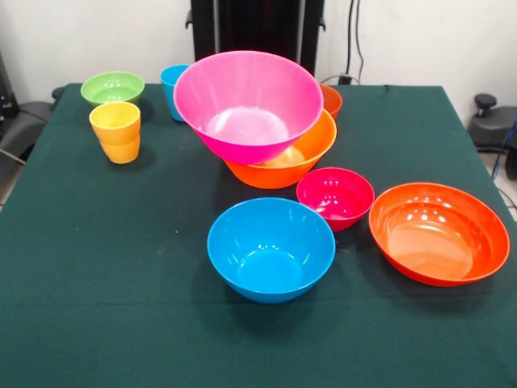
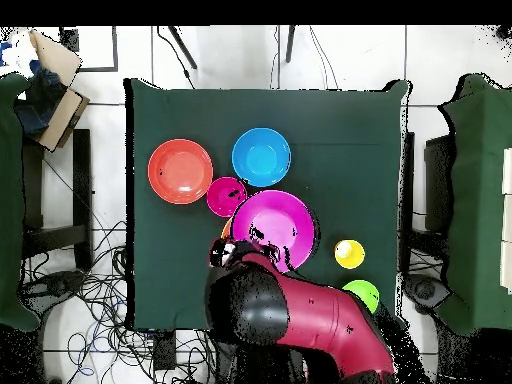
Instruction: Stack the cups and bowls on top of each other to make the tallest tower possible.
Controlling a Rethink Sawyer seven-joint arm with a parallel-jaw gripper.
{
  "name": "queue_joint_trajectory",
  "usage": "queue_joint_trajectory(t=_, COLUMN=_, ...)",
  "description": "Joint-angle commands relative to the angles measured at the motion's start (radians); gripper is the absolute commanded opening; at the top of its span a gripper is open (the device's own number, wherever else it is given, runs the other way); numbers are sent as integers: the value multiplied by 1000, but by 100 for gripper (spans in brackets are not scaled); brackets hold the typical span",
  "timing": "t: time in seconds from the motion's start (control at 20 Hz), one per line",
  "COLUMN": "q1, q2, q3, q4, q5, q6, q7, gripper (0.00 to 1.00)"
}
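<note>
Front view: we see a bench (image 1: 97, 267) w/ dark green cloth. Near the middle-back, the big pink bowl (image 1: 248, 105) sits tilted inside the big orange bowl (image 1: 307, 153), its rim tipped toward the camera; that pair is the only stack so far, i.e. the tower (image 1: 266, 129). A small orange-red bowl (image 1: 332, 99) peeks out just behind the pair, on the picture's right. In front of the stack, the small magenta bowl (image 1: 335, 196) stands upright, close to the orange bowl; we can't tell if they touch. The medium blue bowl (image 1: 271, 249) is nearest the camera, just beside the magenta one. The wide red-orange bowl (image 1: 439, 233) is at picture right, right beside the small magenta one. At picture left, the yellow-orange cup (image 1: 116, 132) stands upright and looks like two nested pieces, tho we can't confirm. Behind it is the small green bowl (image 1: 112, 87); the blue cup (image 1: 173, 89) is partly hidden behind the pink bowl's rim. No arm shows in this view.

Overhead view: the red and black arm (image 2: 320, 320) reaches in from the bottom edge, its end at the lower-left rim of the pink bowl. The gripper (image 2: 228, 250) is there, approx. at the rim, but we can't tell its state. Red-orange, magenta and blue bowls lie above and left of the pink one; yellow-orange cup and green bowl to its lower right, the green one next to the arm. Cables (image 2: 90, 300) trail on the floor left of the bench.
</note>
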Motion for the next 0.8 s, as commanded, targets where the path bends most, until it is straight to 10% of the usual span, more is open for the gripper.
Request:
queue_joint_trajectory(t=0.05, q1=-56, q2=21, q3=114, q4=-201, q5=-5, q6=306, q7=-143, gripper=100)
queue_joint_trajectory(t=0.35, q1=-168, q2=314, q3=165, q4=-424, q5=-164, q6=221, q7=-296, gripper=100)
queue_joint_trajectory(t=0.8, q1=-221, q2=453, q3=207, q4=-525, q5=-265, q6=172, q7=-243, gripper=100)
